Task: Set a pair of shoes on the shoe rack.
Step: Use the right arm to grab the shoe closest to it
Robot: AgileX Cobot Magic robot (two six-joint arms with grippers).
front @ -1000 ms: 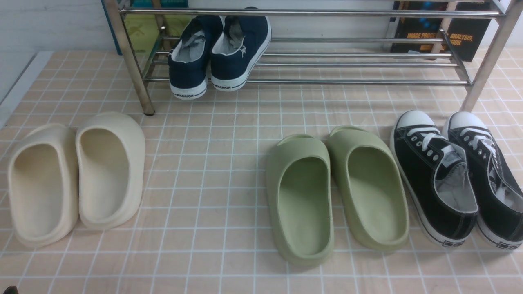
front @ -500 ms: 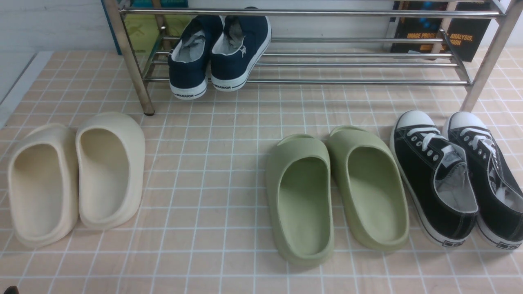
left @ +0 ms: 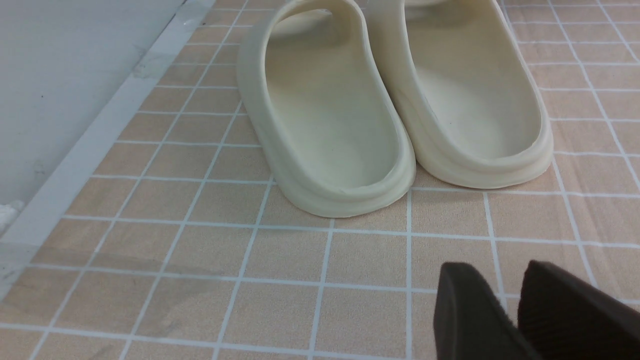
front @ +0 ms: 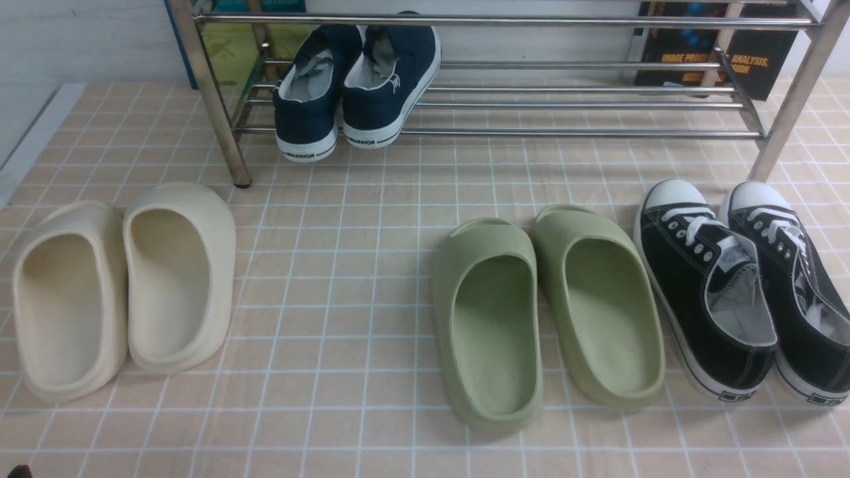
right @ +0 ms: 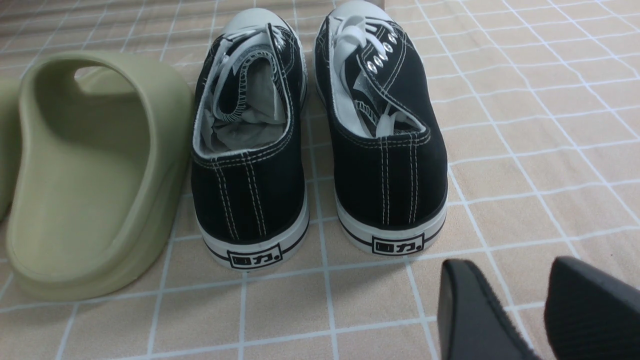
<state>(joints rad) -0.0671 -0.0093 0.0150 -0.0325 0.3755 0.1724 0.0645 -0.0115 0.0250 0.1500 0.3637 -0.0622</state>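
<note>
The chrome shoe rack (front: 571,133) runs across the far side of the tiled mat (front: 345,265), and its lower shelf is bare to the right of the navy WARRIOR sneakers (front: 358,86); that stretch looks to me the sensible place to aim for. The black canvas sneakers (front: 697,279) sit side by side on the mat at the right, toes toward the rack's right leg, just beside the olive-green slides (front: 491,318); the cream slides (front: 172,279) lie well apart on the left. Nothing is held; the right gripper (right: 510,270) hangs just behind the heels, its fingers narrowly apart and empty; I'd widen them first, then take a heel collar rather than the loose laces, keeping clear of the neighbouring slide. The left gripper (left: 502,272), fingers almost together on nothing, faces the cream slides; it would have to cross over to take the second shoe.
</note>
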